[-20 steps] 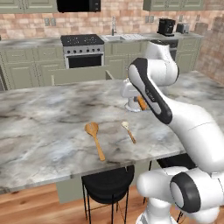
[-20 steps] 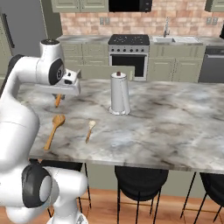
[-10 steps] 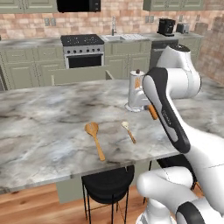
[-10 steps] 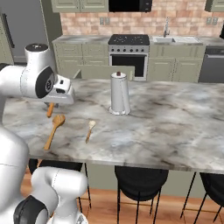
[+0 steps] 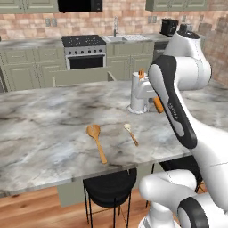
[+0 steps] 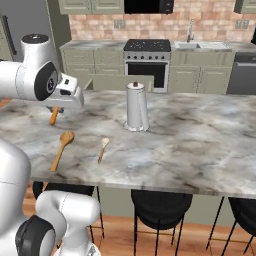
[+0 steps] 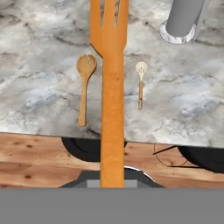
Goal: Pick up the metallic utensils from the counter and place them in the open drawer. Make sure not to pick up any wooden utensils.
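My end effector [image 7: 112,181] is clamped on an orange fork [image 7: 110,65], holding it by the handle end; in the hand view the fork runs straight up the middle of the picture, its slotted head at the top, 3 tines showing. In the right base view I see the fork's handle [image 6: 54,115] poking down below the end effector [image 6: 59,106], in the air above the left part of the bench [image 6: 200,145]. In the left base view the same orange piece [image 5: 158,104] shows beside the forearm, close to the tall paper towel roll.

On the marbled bench lie 2 more utensils. The large tan wooden spoon [image 5: 96,141] rests flat with its bowl toward the far side and its handle toward the near edge. Near it on the right lies a smaller utensil [image 5: 131,134] with a pale bowl and orange-brown handle; I cannot tell its material. The 2 are apart, not touching. The paper towel roll stands upright farther back on the bench, well apart from both.

Past the far edge of the bench I see the sage-green front of the open drawer [image 5: 80,76]; its interior is hidden from me. Black stools [image 6: 161,202] stand under the near edge.
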Controlling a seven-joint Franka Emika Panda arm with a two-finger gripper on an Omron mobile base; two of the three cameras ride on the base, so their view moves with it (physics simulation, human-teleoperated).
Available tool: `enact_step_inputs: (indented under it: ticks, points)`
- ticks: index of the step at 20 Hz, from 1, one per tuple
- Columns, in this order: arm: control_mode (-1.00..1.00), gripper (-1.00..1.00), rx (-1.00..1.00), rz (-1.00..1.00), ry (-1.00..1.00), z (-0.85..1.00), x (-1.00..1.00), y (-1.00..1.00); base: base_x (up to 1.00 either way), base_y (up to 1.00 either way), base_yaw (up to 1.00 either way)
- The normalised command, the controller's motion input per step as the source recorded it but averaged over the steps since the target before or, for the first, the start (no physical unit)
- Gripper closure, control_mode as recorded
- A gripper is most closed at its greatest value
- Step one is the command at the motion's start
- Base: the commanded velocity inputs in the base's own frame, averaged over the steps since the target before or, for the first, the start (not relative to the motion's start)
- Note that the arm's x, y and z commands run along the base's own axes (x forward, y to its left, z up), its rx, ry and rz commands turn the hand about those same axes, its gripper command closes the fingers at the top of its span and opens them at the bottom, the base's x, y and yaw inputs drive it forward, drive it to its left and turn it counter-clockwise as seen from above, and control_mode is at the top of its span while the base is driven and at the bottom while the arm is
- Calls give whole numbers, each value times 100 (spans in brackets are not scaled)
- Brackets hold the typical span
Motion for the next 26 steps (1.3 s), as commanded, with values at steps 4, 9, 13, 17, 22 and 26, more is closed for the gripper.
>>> enact_step_inputs:
  ticks: [4,9,13,17,22,26]
  points:
    - [-100,100,0,0,0,0,0,0,0,0,0]
    - [-100,100,0,0,0,0,0,0,0,0,0]
    - [-100,100,0,0,0,0,0,0,0,0,0]
    - [100,100,0,0,0,0,0,0,-40,44,0]
    - [100,100,0,0,0,0,0,0,-43,99,0]
    - [100,100,0,0,0,0,0,0,-10,100,0]
